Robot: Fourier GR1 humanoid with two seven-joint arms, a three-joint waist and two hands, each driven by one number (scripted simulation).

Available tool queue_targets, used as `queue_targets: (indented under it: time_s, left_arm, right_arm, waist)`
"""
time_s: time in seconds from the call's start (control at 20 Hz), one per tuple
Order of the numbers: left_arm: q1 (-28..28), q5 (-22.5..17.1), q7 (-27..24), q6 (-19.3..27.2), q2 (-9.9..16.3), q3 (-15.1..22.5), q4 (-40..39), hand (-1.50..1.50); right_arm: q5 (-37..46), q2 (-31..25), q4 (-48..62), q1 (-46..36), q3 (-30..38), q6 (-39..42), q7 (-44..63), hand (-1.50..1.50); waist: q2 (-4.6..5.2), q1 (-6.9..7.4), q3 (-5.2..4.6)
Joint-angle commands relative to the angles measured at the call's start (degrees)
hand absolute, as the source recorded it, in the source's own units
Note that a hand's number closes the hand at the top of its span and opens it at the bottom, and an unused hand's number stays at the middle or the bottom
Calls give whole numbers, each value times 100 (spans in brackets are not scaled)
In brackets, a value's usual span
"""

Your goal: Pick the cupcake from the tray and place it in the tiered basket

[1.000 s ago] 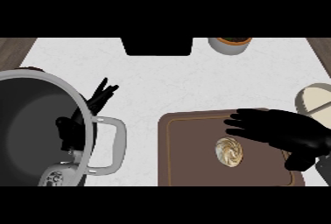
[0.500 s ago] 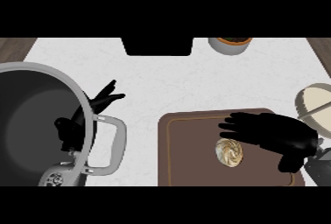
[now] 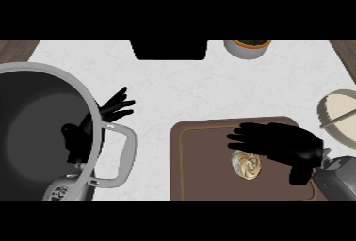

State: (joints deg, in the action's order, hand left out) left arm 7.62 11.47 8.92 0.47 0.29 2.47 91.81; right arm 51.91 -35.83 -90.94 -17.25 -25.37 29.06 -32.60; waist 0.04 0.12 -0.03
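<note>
Right hand [image 3: 281, 143]: hovered over the tray [image 3: 201, 164], fingers straight and close together, holding nothing
Cupcake [image 3: 246, 164]: sat on the tray, just under that hand
Left hand [image 3: 94, 127]: rested open beside the pot [image 3: 42, 136]

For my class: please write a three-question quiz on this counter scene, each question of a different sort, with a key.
1. True or false: the right hand has lifted the cupcake off the tray.
2. Which hand shows beside the large pot? A) left B) right
3. Fill in: the cupcake sits on the brown ____.

Key: 1 false, it lies on the tray under the open hand; 2 A, the left hand; 3 tray.
</note>
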Motion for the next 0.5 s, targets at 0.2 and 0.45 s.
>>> queue_targets:
  time_s: [0.2,0.45]
  left_arm:
    - [-327,15,-846,473,-28,-130,-79,0]
    - [276,-4,-549,629,-27,-192,-354,0]
  right_arm:
    - [319,585,442,-165,-208,101,162,-150]
    - [434,518,585,165,-185,-262,-166,-150]
  waist:
    - [4,40,1]
    - [9,-17,3]
